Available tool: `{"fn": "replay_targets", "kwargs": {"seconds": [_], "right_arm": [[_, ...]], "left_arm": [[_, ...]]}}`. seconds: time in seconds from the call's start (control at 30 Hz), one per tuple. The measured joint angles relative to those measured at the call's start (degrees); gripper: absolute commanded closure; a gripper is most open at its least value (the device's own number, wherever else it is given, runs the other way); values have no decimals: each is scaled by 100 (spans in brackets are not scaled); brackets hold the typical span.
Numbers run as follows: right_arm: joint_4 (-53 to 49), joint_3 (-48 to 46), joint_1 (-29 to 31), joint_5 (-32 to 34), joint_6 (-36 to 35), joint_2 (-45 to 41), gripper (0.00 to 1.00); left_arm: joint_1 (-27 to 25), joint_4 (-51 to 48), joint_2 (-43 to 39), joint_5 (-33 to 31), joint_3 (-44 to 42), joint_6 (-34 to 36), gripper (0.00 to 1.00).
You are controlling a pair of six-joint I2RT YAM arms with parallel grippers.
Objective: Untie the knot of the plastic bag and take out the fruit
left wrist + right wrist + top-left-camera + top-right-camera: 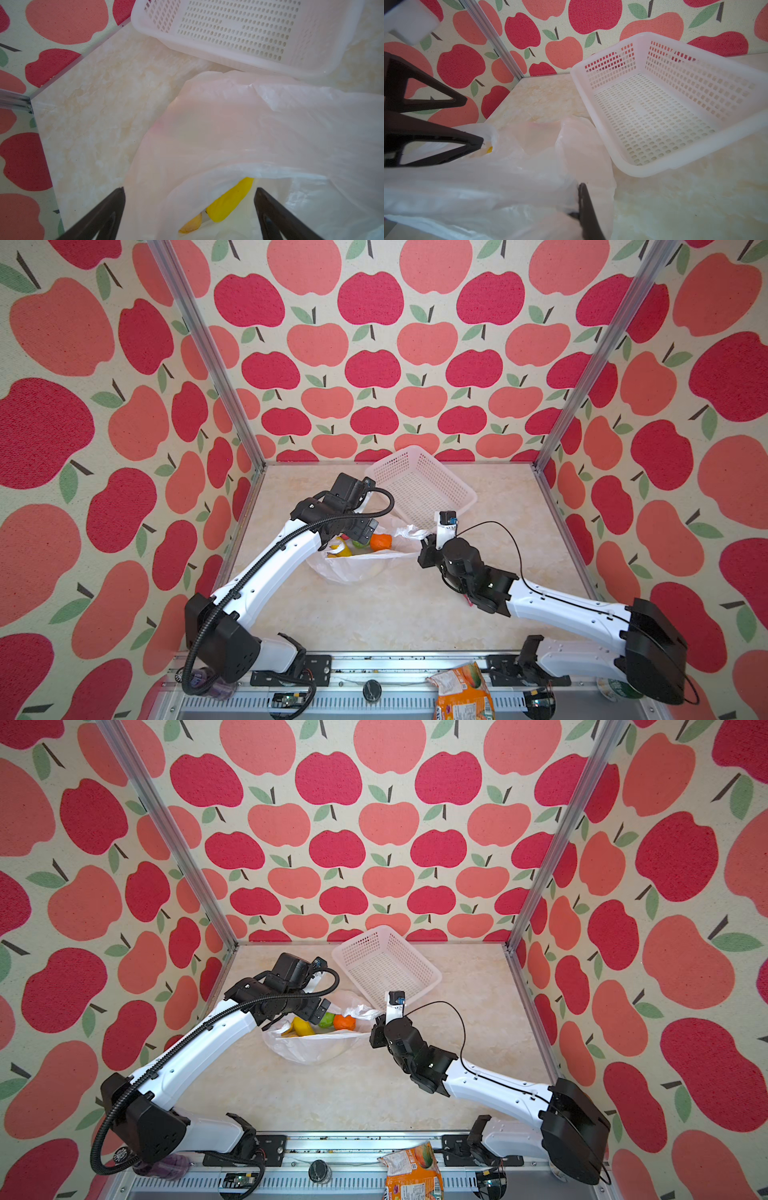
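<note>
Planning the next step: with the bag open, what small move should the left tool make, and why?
Probably lower the open left tool onto the yellow fruit and close: it shows between the spread jaws, in the plastic bag whose rim the shut right tool holds taut.

- Left arm (pixel 266 568) hides part of the plastic bag (pixel 353 570) in both top views.
- Snack bag (pixel 461 693) is cut by the bottom edge.
- Film buries one finger of my right gripper (pixel 580 187).
</note>
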Motion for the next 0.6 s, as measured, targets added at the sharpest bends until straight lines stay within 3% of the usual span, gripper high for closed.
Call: {"fn": "replay_targets", "kwargs": {"seconds": [0.33, 0.37, 0.4, 0.5, 0.6], "right_arm": [[-4, 0, 0, -111, 59, 0, 100], [-7, 0, 0, -111, 59, 0, 100], [-9, 0, 0, -114, 59, 0, 100], [-24, 0, 0, -129, 61, 0, 100], [-24, 0, 0, -151, 61, 0, 100]], "left_arm": [[81, -83, 575, -472, 131, 15, 1], [83, -92, 645, -498, 142, 15, 6], [90, -94, 730, -516, 144, 15, 16], [129, -111, 931, -553, 153, 81, 67], [195, -105, 1025, -557, 166, 103, 93]]}}
